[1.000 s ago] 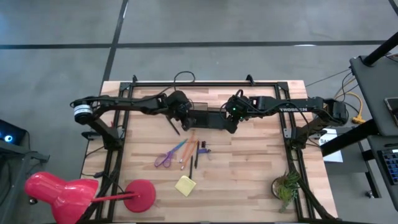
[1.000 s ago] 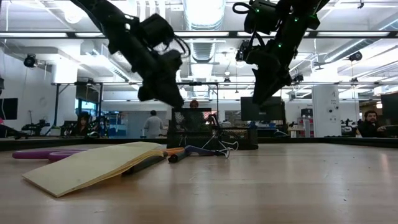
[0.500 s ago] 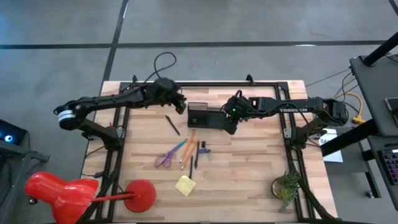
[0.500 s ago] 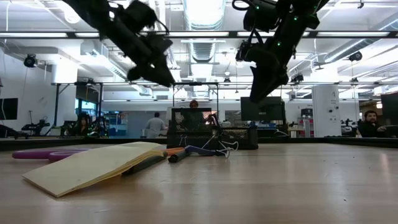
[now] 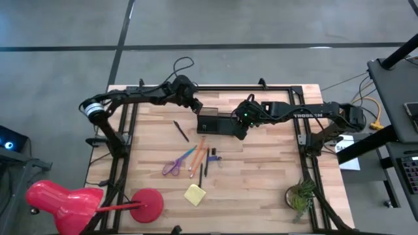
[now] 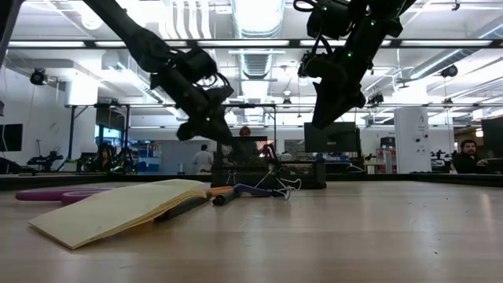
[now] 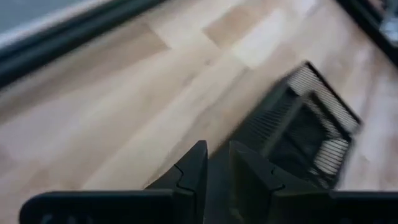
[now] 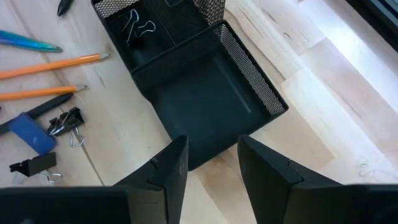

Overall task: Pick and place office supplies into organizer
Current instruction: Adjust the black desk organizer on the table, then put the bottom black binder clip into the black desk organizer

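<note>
The black mesh organizer (image 5: 219, 122) stands at the table's far middle, with two clips (image 8: 137, 26) in one compartment. My left gripper (image 5: 194, 104) hovers shut and empty by its far left corner (image 7: 298, 118). My right gripper (image 8: 211, 168) hangs open and empty over the organizer's right end (image 5: 240, 127). A black pen (image 5: 181, 130) lies alone on the wood. Purple scissors (image 5: 172, 167), orange and black pens (image 5: 198, 156), small clips (image 5: 216, 156) and the yellow pad (image 5: 194, 194) lie nearer.
A red lamp (image 5: 65, 202) stands at the near left corner and a green plant (image 5: 300, 196) at the near right. Black frame rails (image 5: 124, 150) run along the table's sides and far edge. Bare wood lies right of the supplies. People stand in the room beyond the table.
My left gripper rose from above the organizer's left end, drew toward the far edge, then came down again beside the organizer's left end; its arm swung out to the left and back. The black pen stayed on the wood.
</note>
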